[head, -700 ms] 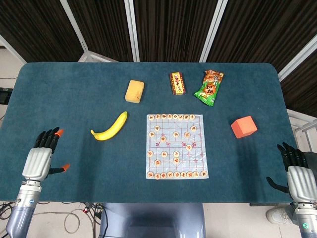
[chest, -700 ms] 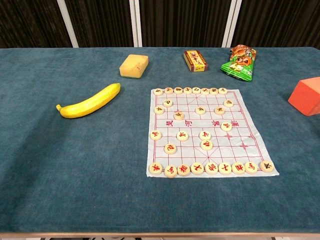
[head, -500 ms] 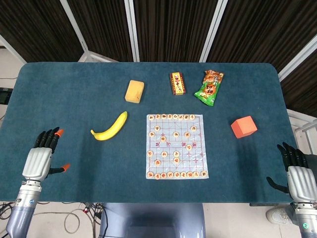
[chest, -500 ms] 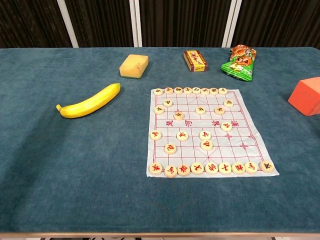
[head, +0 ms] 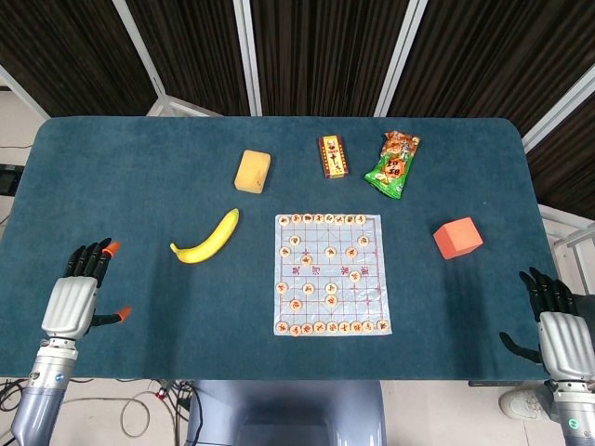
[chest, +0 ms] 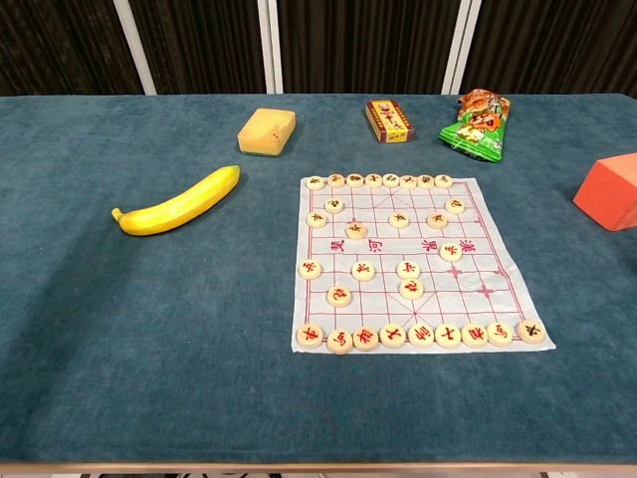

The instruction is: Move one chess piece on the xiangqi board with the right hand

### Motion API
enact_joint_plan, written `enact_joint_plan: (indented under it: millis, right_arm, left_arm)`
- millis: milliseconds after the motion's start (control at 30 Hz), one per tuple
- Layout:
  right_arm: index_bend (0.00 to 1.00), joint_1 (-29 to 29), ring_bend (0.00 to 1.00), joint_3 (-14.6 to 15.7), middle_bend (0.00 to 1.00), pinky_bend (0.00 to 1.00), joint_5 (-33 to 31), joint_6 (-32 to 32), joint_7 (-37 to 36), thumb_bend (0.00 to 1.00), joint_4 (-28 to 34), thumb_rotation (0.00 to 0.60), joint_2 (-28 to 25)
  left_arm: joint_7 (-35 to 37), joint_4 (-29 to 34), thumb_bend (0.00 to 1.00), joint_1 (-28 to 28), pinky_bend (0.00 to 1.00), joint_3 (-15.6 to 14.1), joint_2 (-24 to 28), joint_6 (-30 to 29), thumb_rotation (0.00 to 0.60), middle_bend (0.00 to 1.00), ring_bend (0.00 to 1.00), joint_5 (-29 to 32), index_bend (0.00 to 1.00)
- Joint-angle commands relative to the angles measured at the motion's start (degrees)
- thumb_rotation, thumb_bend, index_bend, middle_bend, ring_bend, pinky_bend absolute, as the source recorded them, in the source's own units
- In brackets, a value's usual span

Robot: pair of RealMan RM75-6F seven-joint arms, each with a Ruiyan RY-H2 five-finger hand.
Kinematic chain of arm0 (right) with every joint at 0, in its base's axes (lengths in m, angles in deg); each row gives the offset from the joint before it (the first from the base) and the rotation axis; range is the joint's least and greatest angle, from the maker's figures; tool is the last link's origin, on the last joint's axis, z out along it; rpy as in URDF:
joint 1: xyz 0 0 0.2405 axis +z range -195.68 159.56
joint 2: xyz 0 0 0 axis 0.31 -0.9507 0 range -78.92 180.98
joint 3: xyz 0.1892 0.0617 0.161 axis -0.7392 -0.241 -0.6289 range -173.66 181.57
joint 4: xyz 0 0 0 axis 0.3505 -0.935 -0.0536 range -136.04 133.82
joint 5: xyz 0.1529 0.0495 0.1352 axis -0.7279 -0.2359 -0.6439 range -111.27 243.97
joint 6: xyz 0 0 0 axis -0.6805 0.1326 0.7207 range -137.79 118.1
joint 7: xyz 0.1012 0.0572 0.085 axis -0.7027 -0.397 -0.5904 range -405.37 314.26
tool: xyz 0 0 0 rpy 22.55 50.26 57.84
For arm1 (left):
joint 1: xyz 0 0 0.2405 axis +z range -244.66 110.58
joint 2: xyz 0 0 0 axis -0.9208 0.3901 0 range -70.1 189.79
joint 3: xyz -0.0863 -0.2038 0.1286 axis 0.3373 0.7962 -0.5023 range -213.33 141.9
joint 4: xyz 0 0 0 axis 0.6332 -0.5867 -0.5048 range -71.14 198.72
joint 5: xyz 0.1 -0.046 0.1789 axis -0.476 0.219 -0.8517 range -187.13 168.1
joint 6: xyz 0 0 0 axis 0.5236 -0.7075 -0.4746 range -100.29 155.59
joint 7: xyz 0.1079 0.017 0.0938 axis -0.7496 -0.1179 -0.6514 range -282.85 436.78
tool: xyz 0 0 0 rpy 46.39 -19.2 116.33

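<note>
A thin, glossy xiangqi board (chest: 418,261) printed with a red grid lies flat on the table (head: 139,177), whose top is covered in a deep teal, felt-like cloth with rounded corners. Round, cream-coloured disc chess pieces (chest: 363,271) with red or dark characters sit on the sheet: a full row along the near edge, another row along the far edge, and a scatter of single discs across the middle. The characters are too small to read.

The right hand (head: 556,321) hovers above the near right edge of the table, well apart from the board, with a silvery metal back and dark fingers (head: 537,283) spread and holding nothing. The left hand (head: 76,295) hovers above the near left edge, built the same way but with orange tips on some fingers (head: 112,249), also spread with nothing in them. Neither hand appears in the chest view.

To the left of the board lies a curved yellow banana (chest: 179,201), smooth-skinned, stem end pointing left. Beyond it sits a blocky yellow sponge (chest: 267,131) with rounded edges. Past the board's far edge are a small red and gold box (chest: 389,120) and a crinkled green snack bag (chest: 478,124). A matte orange cube (head: 457,237) stands to the right of the board
</note>
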Motion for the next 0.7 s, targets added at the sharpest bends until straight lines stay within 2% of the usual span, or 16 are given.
enact_joint_plan:
  millis: [33, 567, 600, 667, 700]
  right_arm:
    - [0.0, -0.03, 0.0, 0.07, 0.0, 0.0, 0.13, 0.08, 0.08, 0.27, 0.1, 0.6, 0.02]
    - [0.0, 0.31, 0.01, -0.53, 0.0, 0.0, 1.4, 1.31, 1.15, 0.27, 3.08, 0.6, -0.97]
    - [0.0, 0.41, 0.03, -0.64, 0.01, 0.01, 1.52, 1.39, 1.33, 0.27, 3.59, 0.6, -1.1]
    - [0.0, 0.71, 0.15, -0.76, 0.09, 0.11, 1.8, 1.25, 1.71, 0.27, 4.56, 0.6, -1.41]
    - [0.0, 0.88, 0.27, -0.84, 0.2, 0.22, 1.86, 1.11, 1.88, 0.27, 4.87, 0.6, -1.53]
  left_arm:
    - [0.03, -0.01, 0.0, 0.0, 0.0, -0.03, 0.0, -0.01, 0.6, 0.0, 0.0, -0.06, 0.0]
    - [0.51, 0.12, 0.0, 0.03, 0.0, 0.23, 0.09, 0.04, 0.6, 0.0, 0.0, 0.36, 0.0]
    - [0.57, 0.14, 0.0, 0.03, 0.0, 0.24, 0.1, 0.04, 0.6, 0.0, 0.0, 0.37, 0.0]
    - [0.67, 0.17, 0.0, 0.04, 0.0, 0.24, 0.13, 0.04, 0.6, 0.0, 0.0, 0.38, 0.0]
    - [0.72, 0.21, 0.0, 0.05, 0.0, 0.25, 0.15, 0.03, 0.6, 0.0, 0.0, 0.38, 0.0]
